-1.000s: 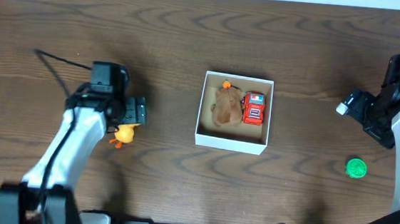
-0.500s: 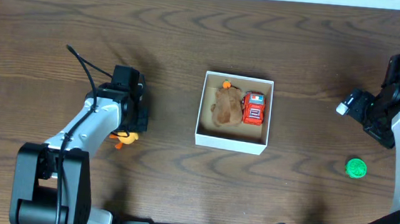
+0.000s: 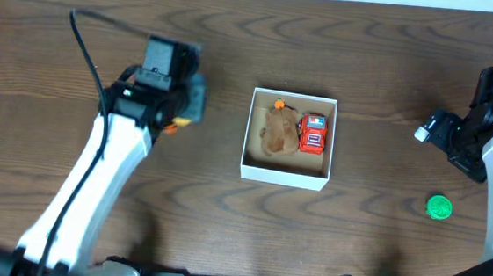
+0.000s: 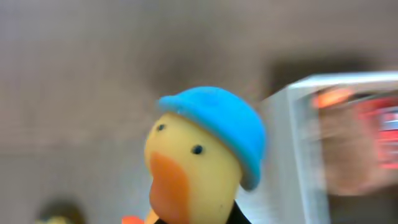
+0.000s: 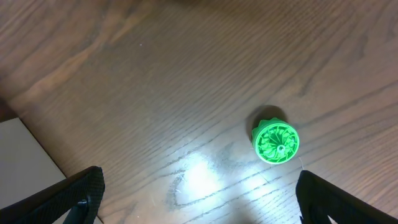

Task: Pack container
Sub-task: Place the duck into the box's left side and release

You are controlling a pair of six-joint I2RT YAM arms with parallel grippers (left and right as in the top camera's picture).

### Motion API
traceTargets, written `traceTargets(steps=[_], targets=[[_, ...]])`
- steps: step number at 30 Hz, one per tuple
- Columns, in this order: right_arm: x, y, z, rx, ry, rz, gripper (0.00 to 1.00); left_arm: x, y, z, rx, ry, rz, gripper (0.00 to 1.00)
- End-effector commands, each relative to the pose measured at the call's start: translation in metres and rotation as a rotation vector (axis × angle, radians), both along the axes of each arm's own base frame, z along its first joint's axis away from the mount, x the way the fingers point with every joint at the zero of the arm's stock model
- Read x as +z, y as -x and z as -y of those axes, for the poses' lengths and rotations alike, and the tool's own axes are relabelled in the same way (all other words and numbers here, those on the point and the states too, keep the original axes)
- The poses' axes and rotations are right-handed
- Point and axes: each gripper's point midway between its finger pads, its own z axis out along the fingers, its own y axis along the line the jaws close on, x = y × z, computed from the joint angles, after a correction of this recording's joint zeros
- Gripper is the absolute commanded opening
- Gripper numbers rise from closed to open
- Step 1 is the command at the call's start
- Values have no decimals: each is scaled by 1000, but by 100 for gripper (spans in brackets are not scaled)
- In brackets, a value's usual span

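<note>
Dark wood grain is running across the table [image 3: 369, 42], and the container [image 3: 284, 176] is sitting near its middle, square to the edges, with white walls around a tan floor. Inside it a brown plush [image 3: 279, 132] is lying on the left side and a red car [image 3: 314, 133] is lying just beside it on the right (touching or not, the overhead view is too small to tell). To the left of the container, apart from its wall, the left pincer [image 3: 180, 113] is closing on a duck [image 4: 199, 155] and holding it. The wrist view is showing the duck's yellow head, orange beak and blue cap close up and blurred, with the container's white wall just to its right. From above, only an orange scrap of the duck is peeking out from under the pincer. At the far right edge the right pincer [image 5: 199, 196] is standing wide open and gripping nothing, its fingers [image 5: 74, 193] showing only at the bottom corners of its wrist view. A green disc [image 5: 275, 142] is lying flat on the table between and ahead of those fingers, well apart from the container.
</note>
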Motion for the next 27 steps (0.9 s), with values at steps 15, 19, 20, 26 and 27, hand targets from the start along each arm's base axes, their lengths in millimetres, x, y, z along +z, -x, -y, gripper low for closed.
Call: traceTargets(steps=[15, 19, 20, 26, 27], targets=[[0, 1, 0, 17, 0, -1, 99, -58, 46, 165, -261, 34, -152, 6], [0, 1, 0, 17, 0, -1, 99, -76, 44, 165, -255, 11, -187, 6], [0, 1, 0, 20, 0, -2, 99, -78, 42, 163, -250, 9, -189, 6], [0, 1, 0, 20, 0, -2, 99, -75, 35, 158, -231, 19, -175, 98], [0, 1, 0, 20, 0, -2, 99, -73, 34, 157, -227, 22, -171, 98]])
